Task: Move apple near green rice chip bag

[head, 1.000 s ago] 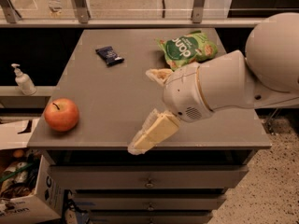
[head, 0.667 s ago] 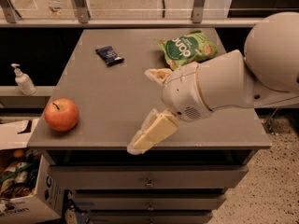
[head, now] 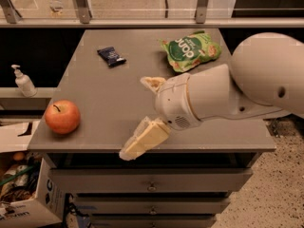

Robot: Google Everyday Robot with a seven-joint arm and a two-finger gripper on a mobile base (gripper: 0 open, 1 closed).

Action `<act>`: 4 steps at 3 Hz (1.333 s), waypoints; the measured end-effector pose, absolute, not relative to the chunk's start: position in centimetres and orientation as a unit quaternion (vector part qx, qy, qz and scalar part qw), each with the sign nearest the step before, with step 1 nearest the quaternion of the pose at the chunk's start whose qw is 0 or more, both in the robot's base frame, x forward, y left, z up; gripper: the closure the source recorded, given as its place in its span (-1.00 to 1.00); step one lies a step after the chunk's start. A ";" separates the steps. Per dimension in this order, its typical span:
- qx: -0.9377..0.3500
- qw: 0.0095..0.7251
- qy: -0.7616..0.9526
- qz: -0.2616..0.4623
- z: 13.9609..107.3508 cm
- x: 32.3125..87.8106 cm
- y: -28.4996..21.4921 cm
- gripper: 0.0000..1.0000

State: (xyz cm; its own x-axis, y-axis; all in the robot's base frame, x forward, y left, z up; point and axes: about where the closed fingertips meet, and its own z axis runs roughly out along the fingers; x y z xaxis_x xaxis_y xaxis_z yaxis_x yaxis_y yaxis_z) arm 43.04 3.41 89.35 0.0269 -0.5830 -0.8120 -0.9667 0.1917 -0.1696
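The round red-orange apple (head: 62, 116), with a yellowish blush and a short dark stem, sits upright at the front left corner of the flat grey tabletop (head: 109, 94). The crinkly puffed green rice chip bag (head: 191, 50) with white lettering lies toward the tabletop's back right, well apart from the apple. The cream two-finger end effector (head: 145, 112) hangs over the tabletop's front edge, spread wide and holding nothing.

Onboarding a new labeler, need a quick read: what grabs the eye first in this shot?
The bulky white arm fills the right side, its gripper open and empty over the front edge of the table. The red-orange apple sits at the front-left corner, far from the green rice chip bag at the back right; a small dark blue packet lies left of the bag.
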 end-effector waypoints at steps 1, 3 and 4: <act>-0.583 0.419 0.653 0.239 87.7 44.3 6.1 -1.00; -0.568 0.428 0.652 0.261 84.6 47.5 12.6 -1.00; -0.559 0.434 0.648 0.280 84.3 48.7 16.0 -1.00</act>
State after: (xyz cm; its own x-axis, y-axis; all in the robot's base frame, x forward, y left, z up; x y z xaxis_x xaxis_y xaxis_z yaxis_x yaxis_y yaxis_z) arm 48.71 16.03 84.29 0.0034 -0.4820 -0.8762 -0.9682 0.2176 -0.1235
